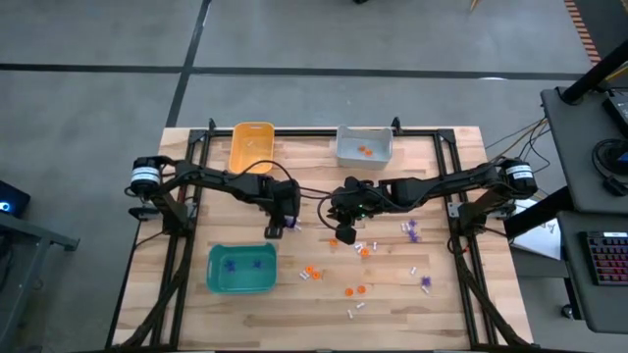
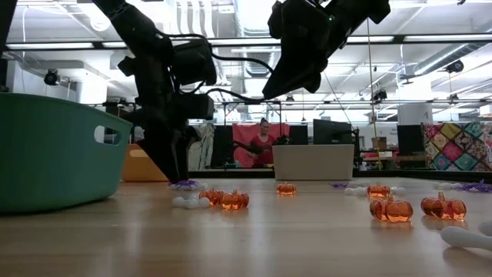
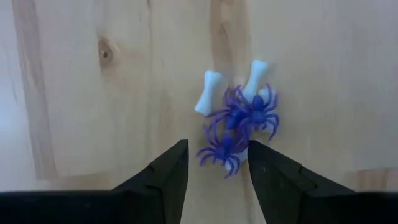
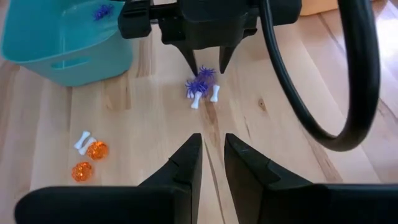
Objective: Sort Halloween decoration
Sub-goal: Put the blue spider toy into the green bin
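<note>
Left gripper (image 3: pixel 214 171) is spread open over tangled purple plastic spiders (image 3: pixel 239 127), several white plastic bones (image 3: pixel 208 92) jammed alongside; right gripper (image 4: pixel 213 163) hovers empty, fingers barely parted.

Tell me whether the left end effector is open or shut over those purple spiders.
Open. The left end effector has its dark fingers apart, with a purple spider lying on the table in the gap between them, not pinched.

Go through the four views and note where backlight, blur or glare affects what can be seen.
Low view: bright ceiling lights behind turn both arms into silhouettes; the nearest white piece is soft, and the orange pumpkins glow translucent. Left wrist view: even light, purple spiders and white bones sharp. Right wrist view: the near cable loop is blurred. High view: flat light, trinkets tiny.
</note>
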Robot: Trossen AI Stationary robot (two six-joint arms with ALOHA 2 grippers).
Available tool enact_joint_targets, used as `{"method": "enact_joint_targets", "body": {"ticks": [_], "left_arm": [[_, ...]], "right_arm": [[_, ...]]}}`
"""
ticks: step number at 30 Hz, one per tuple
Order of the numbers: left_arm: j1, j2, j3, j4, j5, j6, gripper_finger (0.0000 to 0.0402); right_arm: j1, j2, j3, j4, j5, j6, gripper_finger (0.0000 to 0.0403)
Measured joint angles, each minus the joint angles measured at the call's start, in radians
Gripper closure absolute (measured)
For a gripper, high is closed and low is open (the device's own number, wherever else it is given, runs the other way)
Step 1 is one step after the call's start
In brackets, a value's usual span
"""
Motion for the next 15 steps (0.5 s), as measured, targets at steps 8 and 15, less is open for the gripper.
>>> {"method": "enact_joint_targets", "body": {"ticks": [8, 15], "left_arm": [[0.004, 0.000, 0.000, 0.004, -0.067, 0.020, 0.0279], [0.003, 0.000, -0.001, 0.005, -0.067, 0.022, 0.0304]], "right_arm": [[0.000, 0.000, 0.000, 0.027, 0.000, -0.002, 0.0344], [0.000, 0.000, 0.000, 0.026, 0.001, -0.002, 0.0344]]}}
